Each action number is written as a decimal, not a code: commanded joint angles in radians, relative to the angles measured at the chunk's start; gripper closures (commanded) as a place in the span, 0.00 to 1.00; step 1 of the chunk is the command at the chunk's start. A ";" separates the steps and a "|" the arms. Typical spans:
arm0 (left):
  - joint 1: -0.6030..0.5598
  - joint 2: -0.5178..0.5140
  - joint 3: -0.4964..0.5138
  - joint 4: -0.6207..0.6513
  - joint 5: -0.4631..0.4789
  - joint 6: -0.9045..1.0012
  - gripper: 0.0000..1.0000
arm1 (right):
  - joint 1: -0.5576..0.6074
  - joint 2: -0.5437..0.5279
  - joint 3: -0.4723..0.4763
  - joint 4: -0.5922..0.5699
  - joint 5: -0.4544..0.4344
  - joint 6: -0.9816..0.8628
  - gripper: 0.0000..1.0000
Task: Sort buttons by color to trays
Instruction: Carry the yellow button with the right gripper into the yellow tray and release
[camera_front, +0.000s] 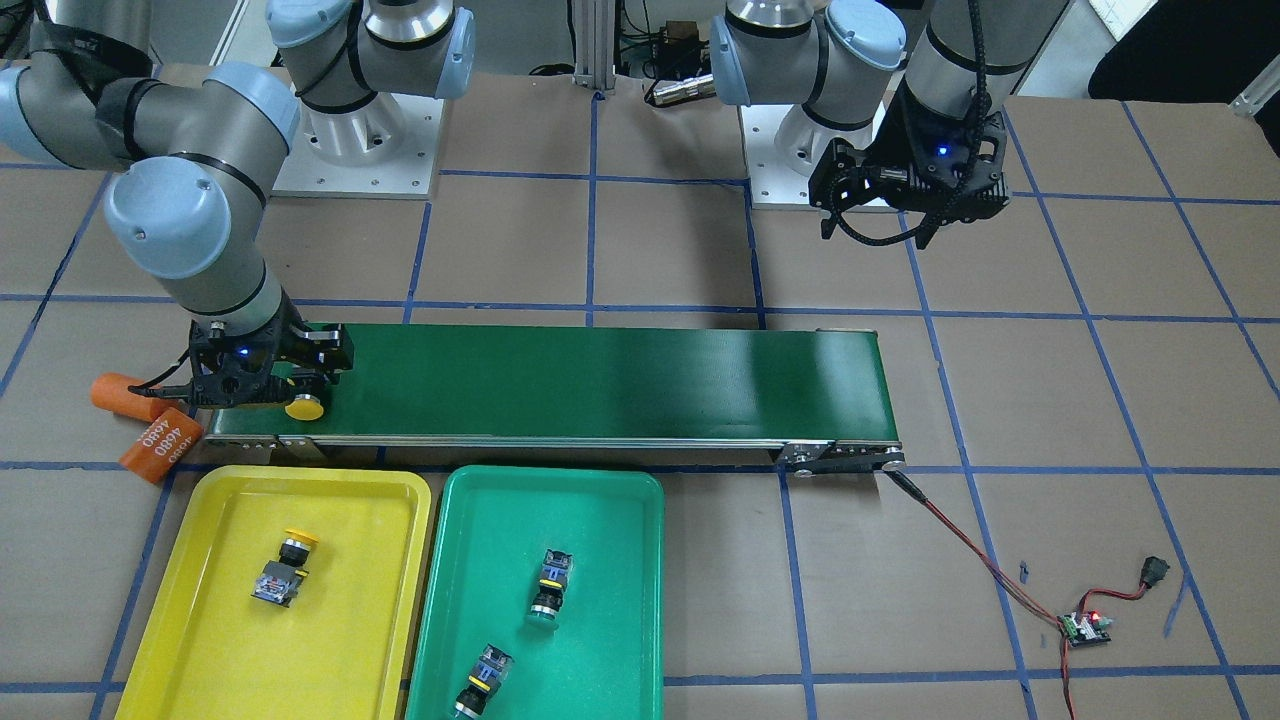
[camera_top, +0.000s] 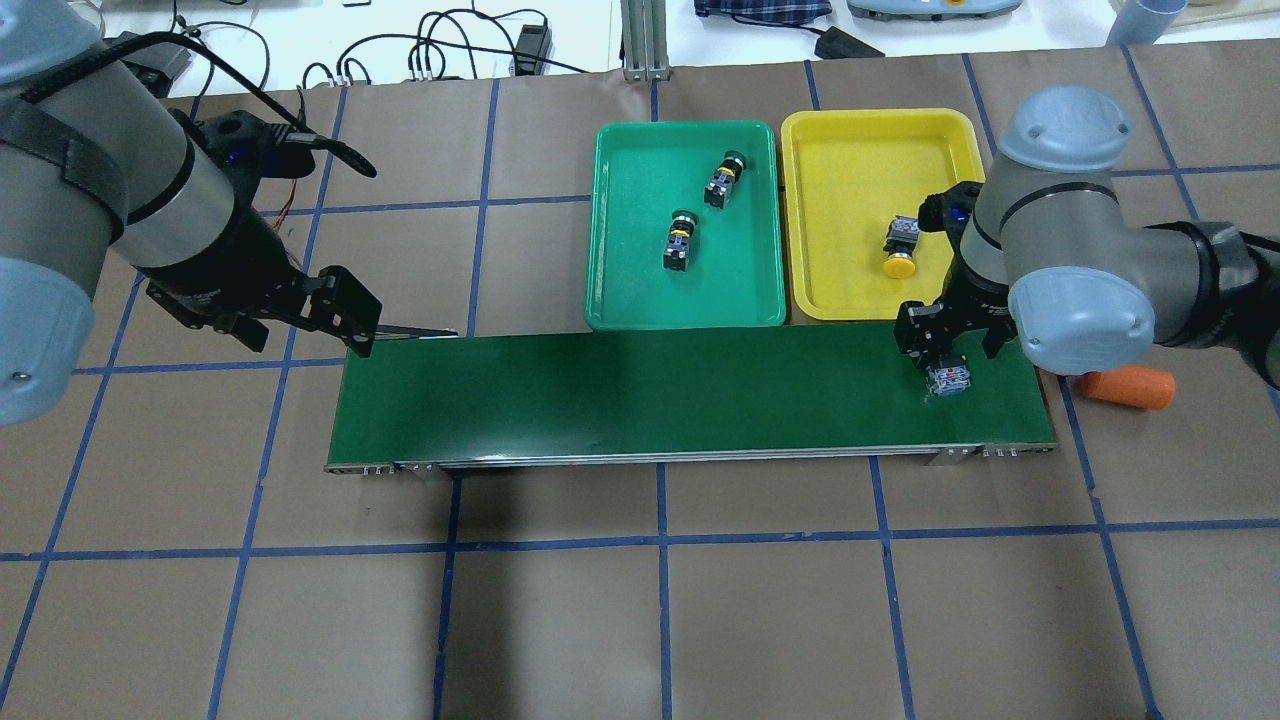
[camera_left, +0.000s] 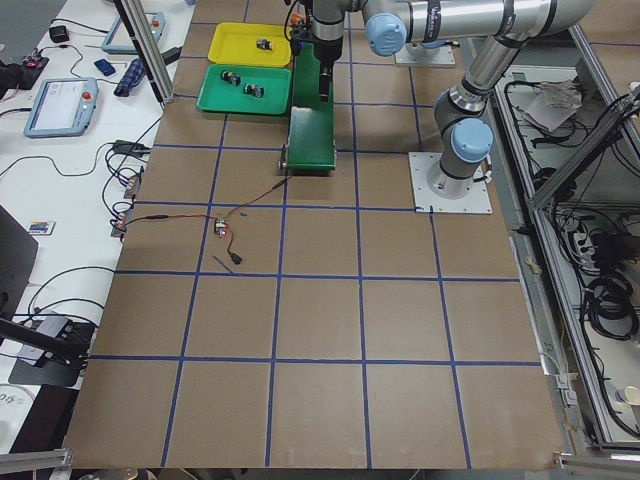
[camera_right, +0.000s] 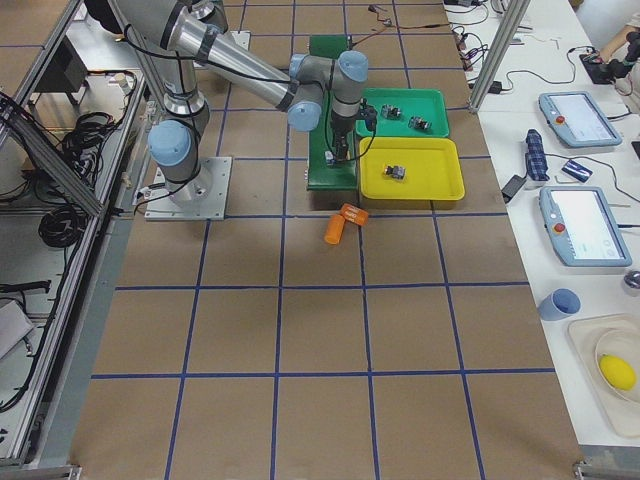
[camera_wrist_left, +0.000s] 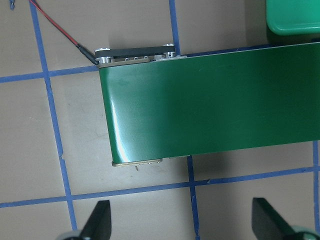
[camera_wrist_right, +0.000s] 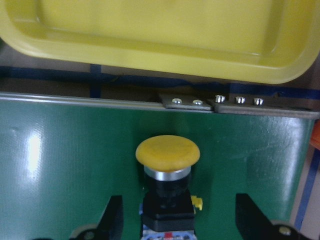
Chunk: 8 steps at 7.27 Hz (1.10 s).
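— Brown table (camera_front: 640, 250) with blue tape lines. Where is there room, looking from the front?
— Lots of bare table on the side away from the trays. The long green belt (camera_front: 600, 380) lies across the middle. The yellow tray (camera_front: 215, 640) and green tray (camera_front: 620, 600) sit side by side, just beside the belt's edge. One yellow button (camera_front: 283, 568) lies in the yellow tray. A green button (camera_front: 548, 590) and a second green button (camera_front: 482, 682) lie in the green tray, apart.
— And from above?
— The right arm (camera_top: 1060, 260) bends down over one belt end, near an orange cylinder (camera_top: 1125, 387). The left arm (camera_top: 150, 200) hangs by the other end.
— The wrist cameras?
— The right gripper (camera_wrist_right: 181, 222) is spread wide around a second yellow button (camera_wrist_right: 167, 152), not touching it. That button lies on the belt, cap toward the yellow tray, close to the belt's edge. The left gripper (camera_wrist_left: 182, 222) is spread wide too, holding nothing, over bare table beside the belt's corner.
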 joint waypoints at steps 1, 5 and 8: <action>0.000 0.000 0.000 0.001 0.000 0.000 0.00 | -0.029 0.033 0.004 -0.025 -0.002 -0.019 0.40; 0.000 0.005 0.000 0.001 0.000 0.000 0.00 | -0.026 0.018 -0.042 -0.021 0.021 0.004 1.00; 0.000 0.005 0.000 0.001 0.000 0.000 0.00 | -0.012 0.085 -0.213 -0.013 0.069 0.040 1.00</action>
